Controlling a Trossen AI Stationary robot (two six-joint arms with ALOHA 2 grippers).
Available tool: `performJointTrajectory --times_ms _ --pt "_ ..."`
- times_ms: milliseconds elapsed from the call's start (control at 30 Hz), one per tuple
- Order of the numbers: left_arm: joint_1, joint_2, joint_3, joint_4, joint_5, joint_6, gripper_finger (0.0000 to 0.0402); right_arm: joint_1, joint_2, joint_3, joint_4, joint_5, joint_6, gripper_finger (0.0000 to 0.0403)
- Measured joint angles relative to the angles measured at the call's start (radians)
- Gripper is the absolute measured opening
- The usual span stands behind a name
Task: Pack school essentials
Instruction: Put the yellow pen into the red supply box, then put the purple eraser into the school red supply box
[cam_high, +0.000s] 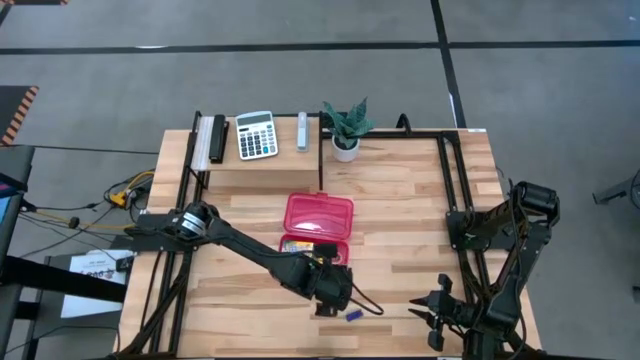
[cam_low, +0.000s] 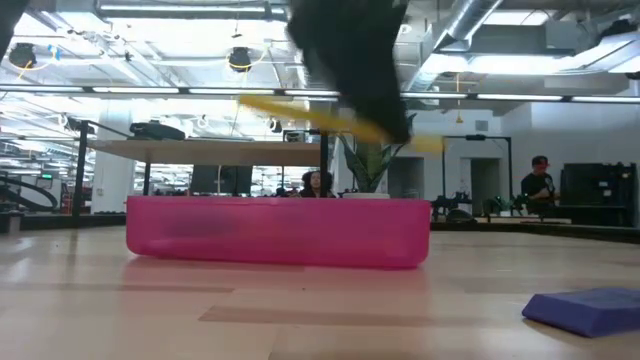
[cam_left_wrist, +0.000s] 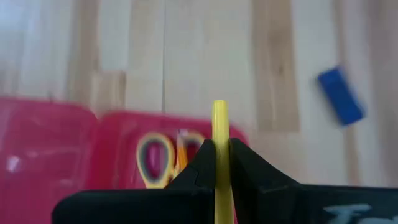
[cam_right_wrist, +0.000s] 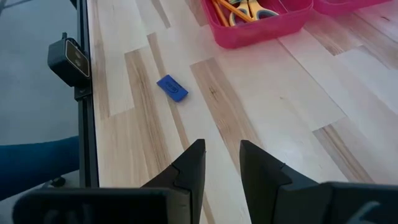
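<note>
The yellow pen-like stick (cam_left_wrist: 219, 143) is clamped between the 2 dark fingers of the left gripper (cam_left_wrist: 219, 163), whose jaws are closed tight on it with the stick's end poking out past the fingertips. In the low view the stick (cam_low: 300, 113) hangs tilted in the air above the pink box (cam_low: 278, 231), held under the dark bulk of the arm. From above, the left gripper (cam_high: 330, 283) sits at the near edge of the box (cam_high: 318, 224), close to the front of the wooden surface (cam_high: 400, 215).

The box lies open, its lid spread flat on the far side. Inside the tray are the yellow-handled scissors (cam_left_wrist: 152, 158), and the right wrist view shows them (cam_right_wrist: 249, 9) lying beside the orange pencil (cam_right_wrist: 219, 12).

The tiny blue eraser (cam_high: 353, 315) rests on the bare surface just in front of the left gripper, outside the box and apart from it; it also shows at the lower right of the low view (cam_low: 588, 308) and in both wrist views (cam_left_wrist: 340, 96) (cam_right_wrist: 171, 88).

The right gripper (cam_right_wrist: 222, 163) waits at the front right corner of the surface, its jaws parted with a narrow gap and holding nothing.

At the back of the surface stand the white calculator (cam_high: 256, 134) and the small potted plant (cam_high: 346, 127), well apart from the box.
</note>
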Motion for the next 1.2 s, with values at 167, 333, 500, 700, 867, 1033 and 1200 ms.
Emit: performJointTrajectory --times_ms 167,333,500,700,867,1033,1200 --pt "0.002 -0.007 -0.129 0.107 0.044 -0.072 0.0 0.0 0.0 0.0 0.0 0.0 0.0 0.0107" --pt "0.008 -0.046 -0.214 0.171 -0.011 -0.133 0.0003 0.0 0.0 0.0 0.0 0.0 0.0 0.0107" --pt "0.013 -0.061 -0.218 0.186 0.02 -0.116 0.0038 0.0 0.0 0.0 0.004 0.0 0.001 0.0107" --pt "0.014 -0.06 -0.218 0.178 0.047 -0.112 0.0085 -0.002 0.0 0.0 0.004 0.0 0.002 0.0107" --pt "0.013 -0.061 -0.215 0.226 0.048 -0.086 0.0109 -0.002 0.0 0.0 0.005 0.0 0.008 0.0107" --pt "-0.021 -0.062 -0.199 0.519 0.052 -0.038 0.0132 -0.002 0.002 0.0 0.005 0.0 0.008 0.0107" --pt "-0.08 -0.007 -0.197 0.743 -0.082 0.02 0.0142 -0.002 0.002 0.0 0.012 0.0 0.008 0.0107"
